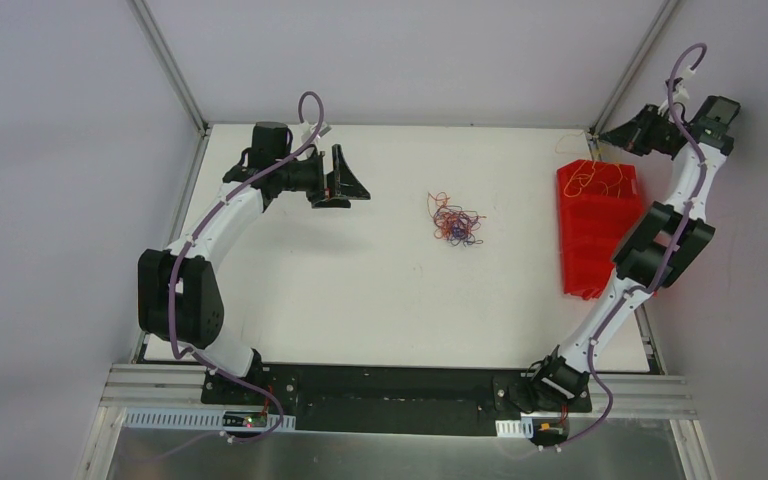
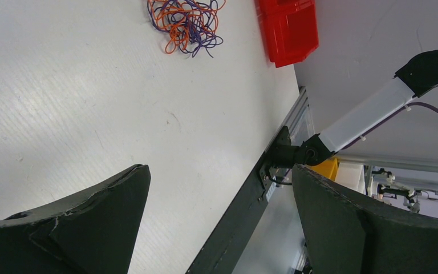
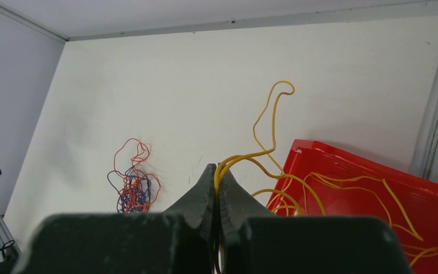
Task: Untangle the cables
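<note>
right claw (image 3: 217, 171) is pinched on a yellow cable (image 3: 274, 108), arm stretched over the far-right red bin (image 3: 428, 200); left claw (image 2: 219, 168) gapes empty.

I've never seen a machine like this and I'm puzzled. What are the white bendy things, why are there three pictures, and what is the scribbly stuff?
The white bendy things are two robot arms. Each ends in a pincer with two fingers. One picture looks down from above; the other two come from small cameras on the wrists. On the table lies a tangle of thin cables, orange, red and blue-purple. At the right stands a red bin with yellow cables in it. The left pincer is open and holds nothing. The right pincer is shut on one yellow cable.
</note>
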`<state>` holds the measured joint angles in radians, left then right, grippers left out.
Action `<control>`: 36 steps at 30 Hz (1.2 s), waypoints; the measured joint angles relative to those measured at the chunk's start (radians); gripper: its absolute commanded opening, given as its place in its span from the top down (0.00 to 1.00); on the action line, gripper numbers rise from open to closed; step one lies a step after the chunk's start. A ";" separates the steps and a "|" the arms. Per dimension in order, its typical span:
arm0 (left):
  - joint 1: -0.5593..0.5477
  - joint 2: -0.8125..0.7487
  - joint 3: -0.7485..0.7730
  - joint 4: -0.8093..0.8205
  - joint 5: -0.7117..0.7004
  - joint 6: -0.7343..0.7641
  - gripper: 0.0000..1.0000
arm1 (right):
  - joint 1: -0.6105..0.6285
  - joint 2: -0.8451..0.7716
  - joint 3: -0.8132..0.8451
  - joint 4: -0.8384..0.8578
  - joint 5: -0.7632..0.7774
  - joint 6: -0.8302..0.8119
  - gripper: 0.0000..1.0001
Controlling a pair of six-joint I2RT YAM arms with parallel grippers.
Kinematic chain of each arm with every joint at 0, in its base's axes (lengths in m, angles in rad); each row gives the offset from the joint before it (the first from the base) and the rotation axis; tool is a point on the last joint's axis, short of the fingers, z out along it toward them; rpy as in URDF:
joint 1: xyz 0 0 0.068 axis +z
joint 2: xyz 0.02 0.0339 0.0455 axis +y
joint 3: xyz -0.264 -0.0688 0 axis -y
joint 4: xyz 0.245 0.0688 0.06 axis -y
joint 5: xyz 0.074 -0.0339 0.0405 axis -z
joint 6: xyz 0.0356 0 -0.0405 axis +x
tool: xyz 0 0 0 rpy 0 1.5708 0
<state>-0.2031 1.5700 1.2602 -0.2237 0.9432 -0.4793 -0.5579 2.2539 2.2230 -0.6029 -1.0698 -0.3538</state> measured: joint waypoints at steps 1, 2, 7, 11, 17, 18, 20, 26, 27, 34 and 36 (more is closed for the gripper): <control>0.000 0.000 0.000 0.000 0.000 0.000 0.01 | 0.000 -0.004 0.000 -0.026 0.011 -0.024 1.00; 0.000 0.000 0.000 0.000 0.000 0.000 0.01 | 0.002 -0.010 0.000 -0.058 0.022 -0.051 1.00; 0.000 0.000 0.000 0.000 0.001 0.000 0.01 | 0.000 -0.048 -0.025 -0.174 0.083 -0.116 1.00; 0.000 0.001 0.000 0.000 0.003 -0.001 0.01 | 0.000 -0.074 -0.064 -0.192 0.138 -0.101 1.00; 0.000 0.001 0.000 0.000 0.008 -0.001 0.01 | 0.000 -0.164 -0.224 -0.125 0.299 0.014 1.00; 0.000 0.001 0.000 0.000 0.010 -0.001 0.01 | 0.000 -0.184 -0.251 -0.114 0.333 0.028 1.00; 0.000 0.001 0.000 0.000 0.011 -0.002 0.02 | 0.000 -0.214 -0.285 -0.097 0.399 0.048 1.00; 0.000 0.001 0.000 0.000 0.016 -0.003 0.01 | 0.003 -0.239 -0.288 -0.084 0.621 0.100 1.00; 0.000 0.001 0.000 0.001 0.016 -0.004 0.01 | 0.007 -0.239 -0.288 -0.082 0.661 0.117 1.00; 0.000 0.010 0.000 0.002 0.016 -0.011 0.01 | 0.072 -0.204 -0.192 -0.105 0.866 0.220 1.00; 0.000 0.012 0.000 0.001 0.016 -0.012 0.01 | 0.094 -0.181 -0.133 -0.111 0.884 0.253 1.00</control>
<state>-0.2031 1.5822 1.2606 -0.2226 0.9592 -0.4911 -0.4637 2.0731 2.0899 -0.7143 -0.1856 -0.1009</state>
